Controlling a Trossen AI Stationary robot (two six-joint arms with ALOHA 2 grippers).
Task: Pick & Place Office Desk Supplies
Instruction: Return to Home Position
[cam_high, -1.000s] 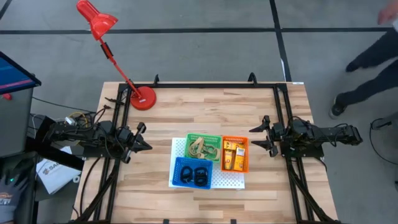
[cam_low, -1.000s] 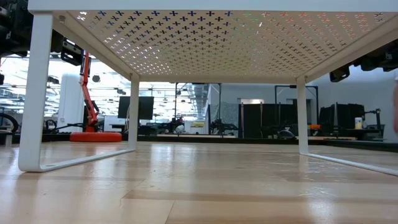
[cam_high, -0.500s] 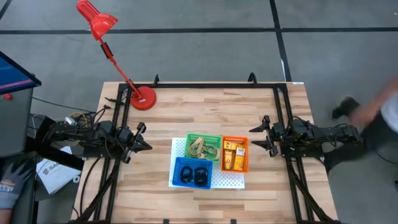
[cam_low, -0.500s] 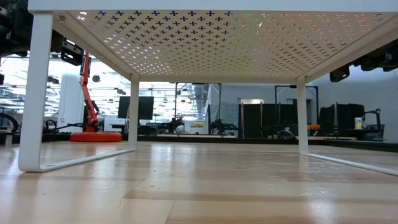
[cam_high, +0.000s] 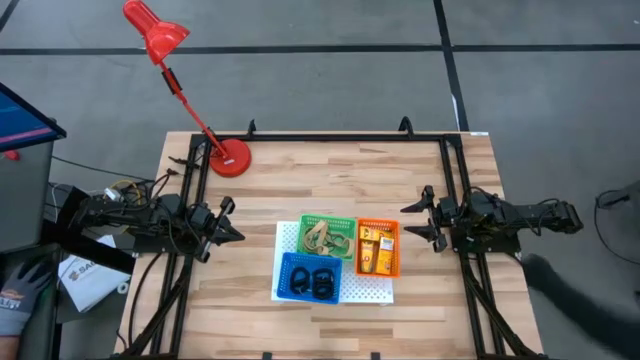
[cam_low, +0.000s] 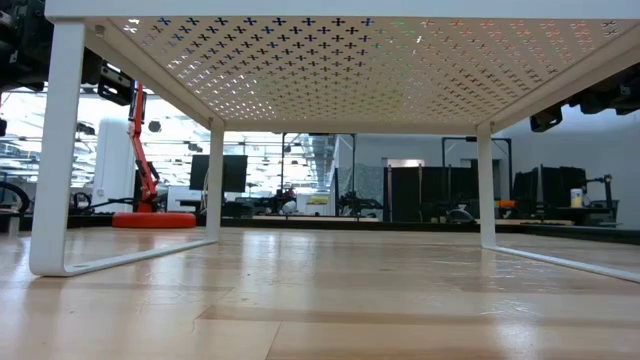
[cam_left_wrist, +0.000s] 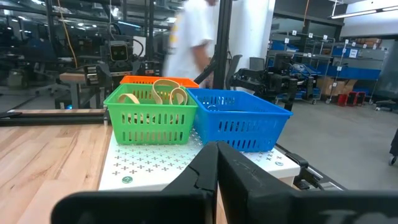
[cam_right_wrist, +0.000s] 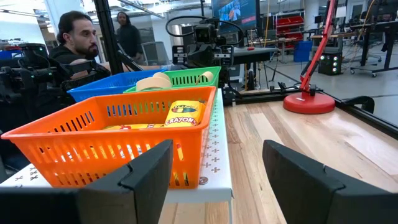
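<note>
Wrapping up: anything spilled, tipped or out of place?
Nothing stands out. The green bin, orange bin and blue bin sit upright on the white shelf, supplies inside; left gripper and right gripper wait at the sides.

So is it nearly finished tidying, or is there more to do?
Nearly finished. Done: the green bin, orange bin and blue bin sit filled on the white shelf. In hand: nothing; the left end effector and right end effector are empty, at the sides of the table. Left: no loose supplies show on it, so probably only parking the arms.
</note>
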